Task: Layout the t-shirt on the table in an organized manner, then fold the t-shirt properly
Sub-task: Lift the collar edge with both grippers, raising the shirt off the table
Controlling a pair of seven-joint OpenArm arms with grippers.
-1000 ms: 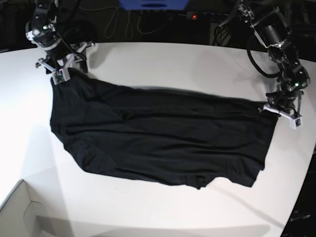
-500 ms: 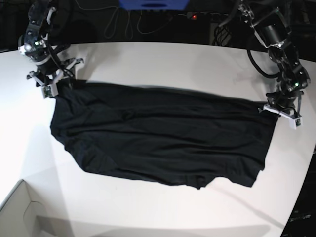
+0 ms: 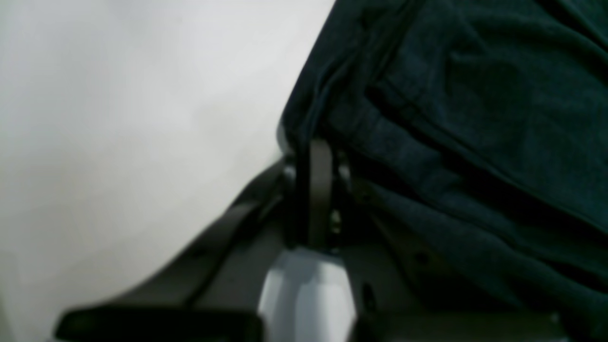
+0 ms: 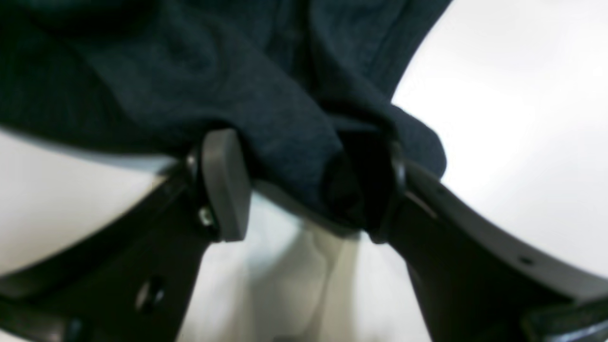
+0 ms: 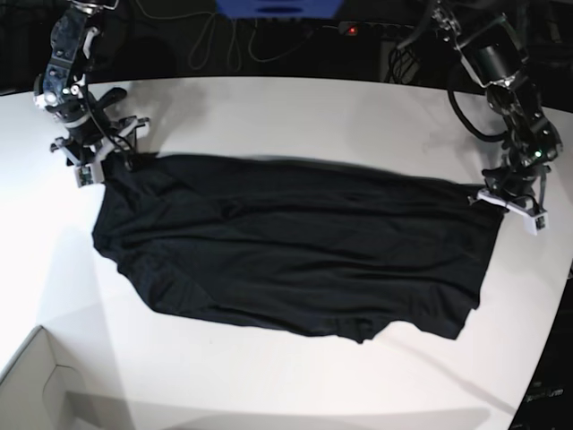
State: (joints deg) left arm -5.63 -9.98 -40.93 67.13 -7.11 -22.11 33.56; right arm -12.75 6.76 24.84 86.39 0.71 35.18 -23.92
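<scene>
My right gripper (image 5: 100, 161) has moved onto the t-shirt (image 5: 295, 246) corner at nine o'clock, jaws spread around it; my left gripper (image 5: 512, 204) pinches the three o'clock hem; that loose corner could slip free

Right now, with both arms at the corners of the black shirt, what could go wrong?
1. The right pincer stands open with a fold of the t-shirt between its fingers; pulling away could snag and drag that corner, or leave it bunched.
2. The left pincer is shut on the t-shirt's edge; tugging alone might skew the cloth across the table.
3. The lower hem looks uneven and wrinkled, so folding now would likely come out crooked.
</scene>
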